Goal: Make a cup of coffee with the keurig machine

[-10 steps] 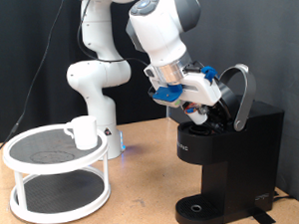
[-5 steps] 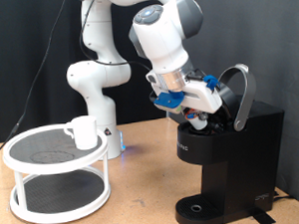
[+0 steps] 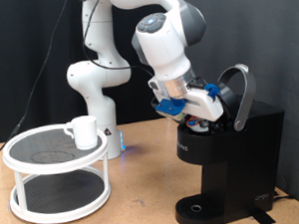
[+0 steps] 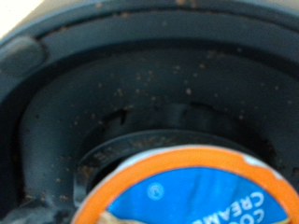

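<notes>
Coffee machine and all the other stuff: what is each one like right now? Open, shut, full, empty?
keurig machine: lid up, open.
pod: orange-and-blue top, sitting in the machine's holder.
claw: down at the open machine top; fingers hidden.
cup: upright on the tray table; inside not visible.
tray table: white, two tiers, holds the cup on top.
drip tray: nothing on it.
</notes>
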